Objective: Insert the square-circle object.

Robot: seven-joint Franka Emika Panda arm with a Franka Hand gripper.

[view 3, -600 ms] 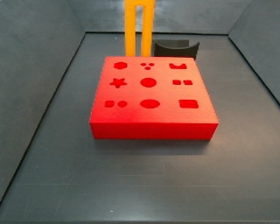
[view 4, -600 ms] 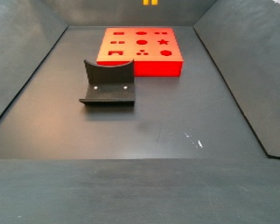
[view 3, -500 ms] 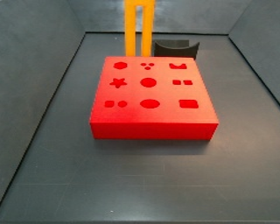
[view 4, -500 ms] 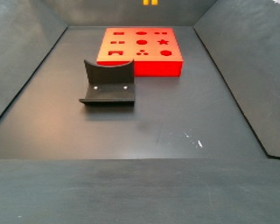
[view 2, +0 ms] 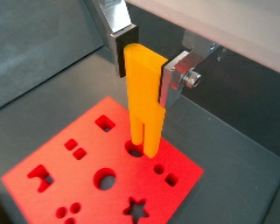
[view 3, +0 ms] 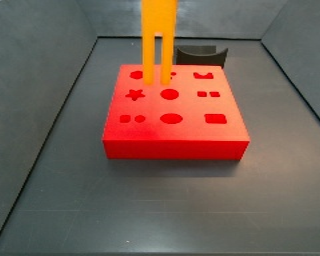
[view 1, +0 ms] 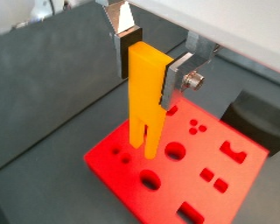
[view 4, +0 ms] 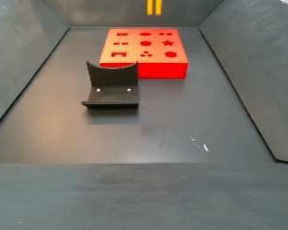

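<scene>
Tool (view 1: 150,59) poised above the red block (view 1: 184,164), clamped on the upper part of the square-circle object (view 1: 146,101); silver fingers (view 2: 178,73) with dark pads pressed against its two opposite faces in both wrist views (view 2: 143,63). Bar (view 2: 143,101) upright, orange-yellow, split at the lower end into two parallel prongs. Prong tips hanging over the block's top face among its shaped holes, near a round one; well clear of the surface, not touching.

In a side view, only the lower stretch of the bar (view 3: 159,40) in frame, prongs down over the far row of holes in the block (view 3: 172,111); tool itself out of frame there. In a side view from the opposite end, just two prong tips (view 4: 155,8) at the upper edge, beyond the block (view 4: 144,50).

One bar. One red block, with roughly a dozen cut-outs: circles, a star, squares, dot clusters. One dark L-shaped fixture (view 4: 111,85) on its base plate, standing apart from the block and nearer that camera; behind the block in a side view (view 3: 202,53).

Dark grey matte bench (view 4: 158,135), walled by sloping dark grey panels (view 4: 21,67) on all sides.
</scene>
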